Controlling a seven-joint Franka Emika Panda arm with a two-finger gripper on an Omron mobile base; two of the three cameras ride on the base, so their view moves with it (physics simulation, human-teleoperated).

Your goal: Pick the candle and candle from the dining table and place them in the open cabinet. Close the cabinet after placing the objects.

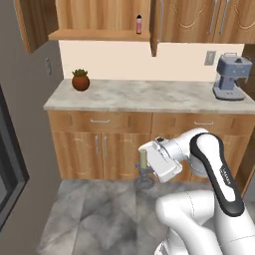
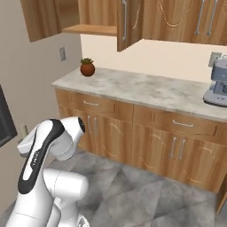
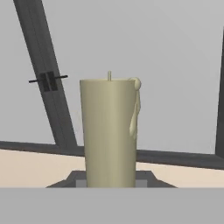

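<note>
A slim grey-beige candle (image 1: 143, 157) stands upright on its round dark dish base (image 1: 144, 183), held low in front of the lower cupboard doors. My gripper (image 1: 146, 168) is shut on the candle from the right side. In the hand view the candle (image 3: 109, 131) stands close up, with a wax drip down its right side and a short wick on top. Up high, the cabinet (image 1: 99, 34) is open, with its wooden shelf (image 2: 91, 29) bare on the left. Its doors (image 1: 154, 30) swing outward. Below the cabinet runs the marbled stone counter (image 1: 149, 97).
A pink bottle (image 1: 139, 24) stands on the cabinet shelf at the right. A potted plant (image 1: 80, 79) and a grey coffee machine (image 1: 231, 77) sit on the counter. A dark window frame (image 1: 10, 169) lines the left wall. The floor is grey tile.
</note>
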